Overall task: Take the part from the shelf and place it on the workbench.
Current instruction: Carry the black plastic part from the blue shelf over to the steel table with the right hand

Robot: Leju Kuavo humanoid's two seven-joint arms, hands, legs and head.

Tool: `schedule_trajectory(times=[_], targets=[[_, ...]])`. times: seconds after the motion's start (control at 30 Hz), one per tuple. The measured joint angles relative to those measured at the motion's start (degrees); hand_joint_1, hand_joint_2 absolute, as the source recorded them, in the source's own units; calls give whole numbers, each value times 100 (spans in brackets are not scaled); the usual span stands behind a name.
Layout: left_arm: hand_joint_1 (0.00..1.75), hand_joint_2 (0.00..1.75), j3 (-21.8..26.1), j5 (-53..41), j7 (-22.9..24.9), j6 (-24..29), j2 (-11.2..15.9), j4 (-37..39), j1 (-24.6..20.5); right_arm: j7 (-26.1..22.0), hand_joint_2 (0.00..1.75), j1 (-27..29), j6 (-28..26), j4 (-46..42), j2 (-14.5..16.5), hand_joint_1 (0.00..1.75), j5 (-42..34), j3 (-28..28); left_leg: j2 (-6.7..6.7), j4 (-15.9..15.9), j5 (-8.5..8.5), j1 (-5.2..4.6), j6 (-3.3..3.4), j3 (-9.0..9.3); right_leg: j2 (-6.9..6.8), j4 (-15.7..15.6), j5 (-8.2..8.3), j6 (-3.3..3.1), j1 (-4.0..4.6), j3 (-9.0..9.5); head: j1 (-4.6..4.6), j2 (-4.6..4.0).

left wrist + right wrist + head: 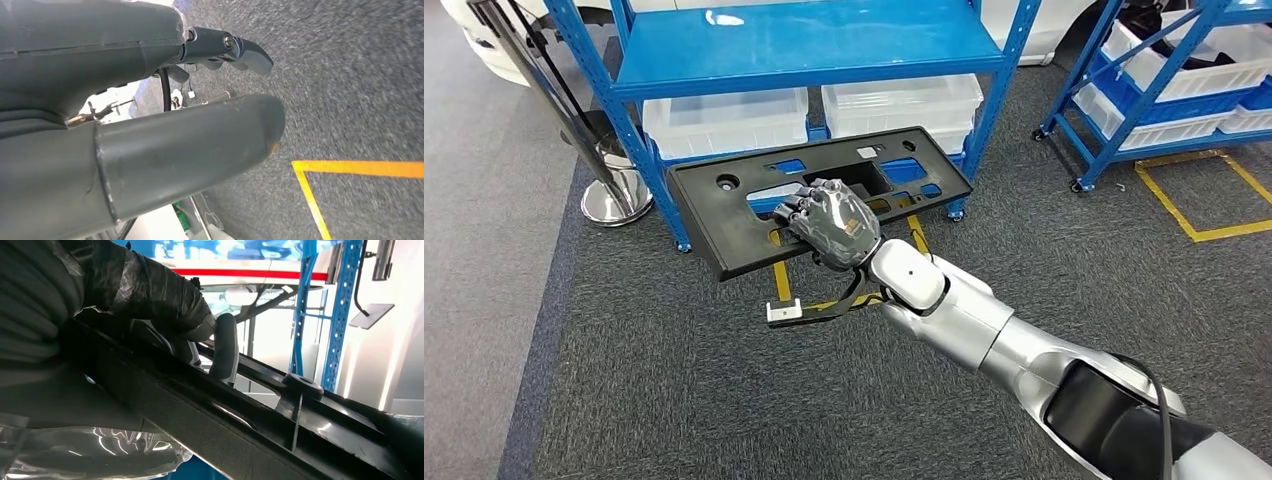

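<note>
Part point(724, 215): a long, flat black plastic panel with several cut-outs, held out in the air in front of the blue shelf point(809, 50), above the grey carpet and clear of the shelf's low tier of clear bins point(724, 120). The right hand point(829, 225) clamps it at the near long edge, roughly at mid-length, fingers curled over the top face through a cut-out; the right wrist view shows the fingers point(224, 352) wrapped over the panel's ribbed edge point(210, 420). The left hand point(150, 150) hangs over the carpet beside a yellow floor line point(360, 167), holding nothing, its fingers loosely apart.

The carry to the workbench seems to be the step in hand, and no workbench is in sight, so a turn is likely needed. Since the grip sits on one edge, the far side and both ends hang free and could sag or swing. I would keep the panel level, turn slowly, and mind the left end near the shelf post point(649, 160) while drawing it away. Set it down flat before loosening the fingers.
</note>
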Motion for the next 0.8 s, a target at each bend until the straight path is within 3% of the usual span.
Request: schedule_trajectory(times=[0.03,0.1,0.13,0.17,0.2,0.23,0.27,0.3,0.37,0.4,0.43,0.47,0.53,0.57,0.63,0.67,0.73,0.8], targets=[[0,0,11,-1,-16,2,7,8,2,2,175,-18,3,-1,2,175,-3,0,-4,66,53,4,-30,-123,1,-303,12,4,-13,316,0,0],[0,0,40,-5,-42,4,24,28,7,5,175,-76,10,-18,9,175,-32,-7,-14,171,154,-2,-99,-287,2,-1156,-303,-24,0,963,-2,0],[0,0,57,-10,-49,2,35,40,14,6,175,-111,16,-25,11,175,-56,-12,-17,181,216,-4,-136,-326,3,-1449,-461,-53,21,1135,-2,0],[0,0,76,-16,-55,-2,42,53,21,4,175,-139,27,-30,12,175,-79,-16,-19,164,290,0,-174,-346,2,-1596,-497,-89,45,1173,-2,0],[0,0,95,-29,-62,-6,50,65,30,3,175,-159,46,-27,10,175,-97,-18,-22,131,353,12,-212,-363,-8,-1595,-426,-133,42,1110,0,0],[0,0,109,-44,-69,-16,55,78,41,-1,175,-174,72,-24,10,175,-112,-18,-26,144,312,27,-246,-399,-16,-1610,-346,-182,35,1053,-1,0],[0,0,120,-59,-79,-27,60,87,53,-5,175,-181,97,-22,9,175,-124,-18,-31,241,142,40,-277,-454,-27,-1622,-256,-234,23,980,-1,0],[0,0,128,-75,-86,-38,64,96,64,-11,175,-186,117,-20,9,175,-137,-17,-34,456,-145,51,-304,-531,-37,-1630,-164,-276,9,892,-2,0],[0,0,146,-105,-97,-49,75,105,74,-21,175,-197,135,-20,10,175,-162,-17,-36,1174,-770,56,-347,-696,-42,-1623,13,-312,20,685,-3,0],[0,0,155,-117,-99,-47,82,109,72,-24,175,-199,140,-18,10,175,-170,-16,-36,1532,-912,57,-364,-734,-43,-1618,99,-311,24,573,-3,0],[0,0,164,-126,-102,-39,89,110,68,-25,175,-200,144,-15,10,175,-174,-16,-36,1779,-898,59,-375,-712,-45,-1609,183,-304,27,459,-3,0],[0,0,173,-127,-103,-31,97,111,63,-25,175,-200,146,-10,10,175,-177,-15,-36,1868,-758,63,-380,-611,-46,-1600,257,-291,27,344,-4,0],[0,0,206,-126,-111,-17,110,111,50,-26,175,-205,147,-2,11,175,-181,-15,-39,1511,-456,76,-375,-131,-48,-1568,392,-249,23,136,-5,0],[0,0,229,-124,-117,-18,117,111,40,-27,175,-210,146,0,13,175,-185,-16,-43,1083,-503,72,-364,241,-44,-1544,446,-218,27,59,-5,0],[0,0,274,-121,-131,-27,129,114,21,-30,175,-231,143,4,22,175,-196,-20,-52,316,-824,51,-294,790,-50,-1516,546,-148,40,-1,-3,0],[0,0,292,-121,-134,-32,134,116,18,-31,175,-249,143,10,28,175,-199,-21,-53,100,-935,33,-247,910,-55,-1528,596,-111,45,-1,-3,0],[0,0,331,-124,-139,-36,137,121,22,-35,175,-278,145,29,37,175,-201,-21,-45,40,-876,37,-139,876,-62,-1547,649,-39,40,-7,-1,0],[0,0,379,-136,-145,-42,137,125,31,-36,175,-284,146,49,40,175,-201,-21,-16,27,-756,48,-39,806,-48,-1273,396,9,32,-131,0,0]])
